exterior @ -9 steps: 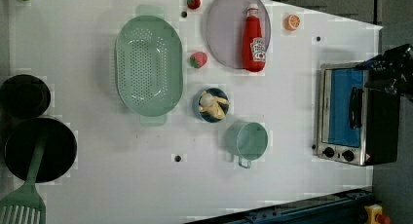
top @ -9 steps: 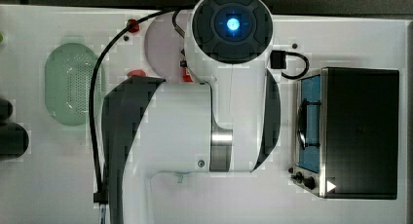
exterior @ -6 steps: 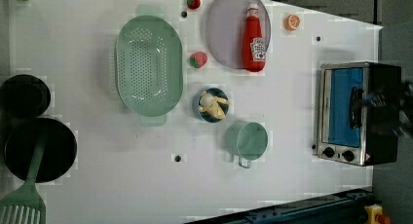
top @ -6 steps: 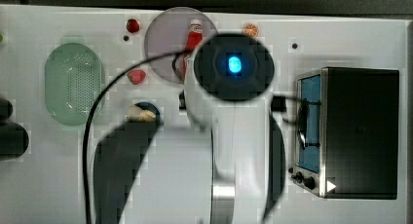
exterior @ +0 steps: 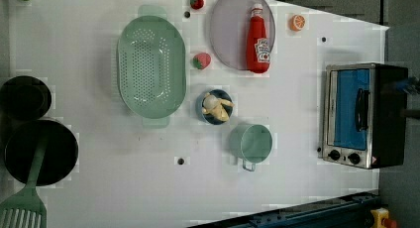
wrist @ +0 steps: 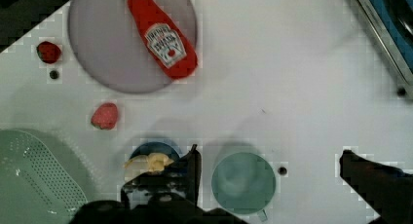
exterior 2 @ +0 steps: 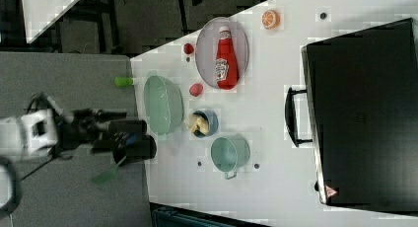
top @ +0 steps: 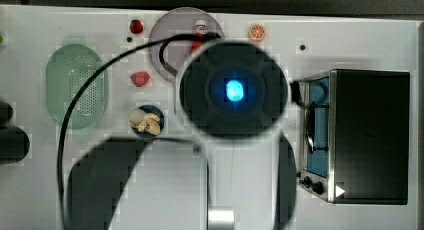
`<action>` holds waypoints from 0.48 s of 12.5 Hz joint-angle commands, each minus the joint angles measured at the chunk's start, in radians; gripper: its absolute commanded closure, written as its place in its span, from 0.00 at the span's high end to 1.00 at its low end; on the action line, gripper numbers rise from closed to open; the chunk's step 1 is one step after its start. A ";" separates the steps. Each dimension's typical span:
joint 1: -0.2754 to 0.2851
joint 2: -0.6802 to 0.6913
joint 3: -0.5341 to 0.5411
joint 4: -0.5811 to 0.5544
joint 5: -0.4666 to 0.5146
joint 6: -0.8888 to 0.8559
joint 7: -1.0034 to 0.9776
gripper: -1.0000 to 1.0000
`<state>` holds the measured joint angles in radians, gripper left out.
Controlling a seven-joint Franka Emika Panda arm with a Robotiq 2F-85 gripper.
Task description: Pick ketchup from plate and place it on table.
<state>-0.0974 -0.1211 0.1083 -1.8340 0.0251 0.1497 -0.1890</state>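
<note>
Red ketchup [wrist: 163,36]: lying on the plate [wrist: 97,48], well apart from the pincer [wrist: 270,168].
Pincer: spread wide, holding nothing, above the green cup [wrist: 243,182].

A red ketchup bottle [wrist: 163,36] with a white label lies on its side on a round, matte greyish-lilac plate [wrist: 97,53], which sits on the white tabletop [wrist: 292,78]. Near the plate are a small dark-red fruit [wrist: 49,52] and a lumpy pink-red fruit [wrist: 104,116]. The gripper [wrist: 268,170] has its dark fingers [wrist: 187,173] spread wide, with a round green cup [wrist: 243,183] between them, beside a blue bowl [wrist: 155,153] and a pale-green perforated basket [wrist: 34,177].
</note>
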 commanded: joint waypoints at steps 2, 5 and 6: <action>-0.005 0.205 0.006 -0.044 0.002 0.084 -0.175 1.00; 0.001 0.306 0.027 -0.042 0.002 0.189 -0.291 1.00; 0.002 0.334 0.033 -0.041 0.002 0.219 -0.336 1.00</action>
<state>-0.1024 0.2593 0.1265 -1.8994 0.0201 0.3391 -0.4111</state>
